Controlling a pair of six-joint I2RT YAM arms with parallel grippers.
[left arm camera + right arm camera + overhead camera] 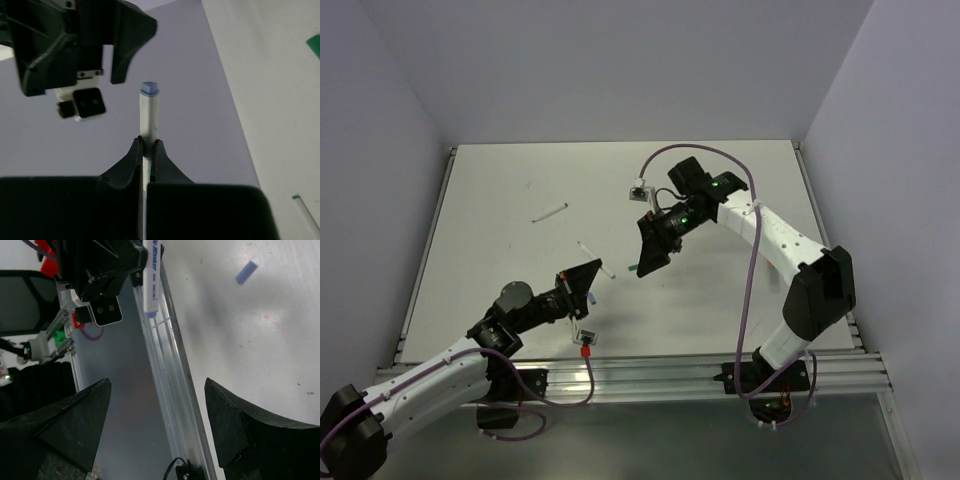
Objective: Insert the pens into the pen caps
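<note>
My left gripper (590, 276) is shut on a thin white pen (148, 117), held off the table with its blue-tipped end (149, 88) pointing at my right gripper (648, 252). The same pen (151, 280) hangs at the top of the right wrist view. That right gripper (157, 415) faces it with jaws wide apart and nothing between them. A blue cap (246, 272) lies on the white table. On the table near the right fingers lies a dark green cap (633, 269) (314, 44). One more white pen rests farther back.
The white table (520, 170) ends at an aluminium rail (650, 375) along the near edge. Grey walls close the back and sides. A purple cable (750, 290) loops off the right arm. Another pen end (307, 212) lies at the left wrist view's lower right.
</note>
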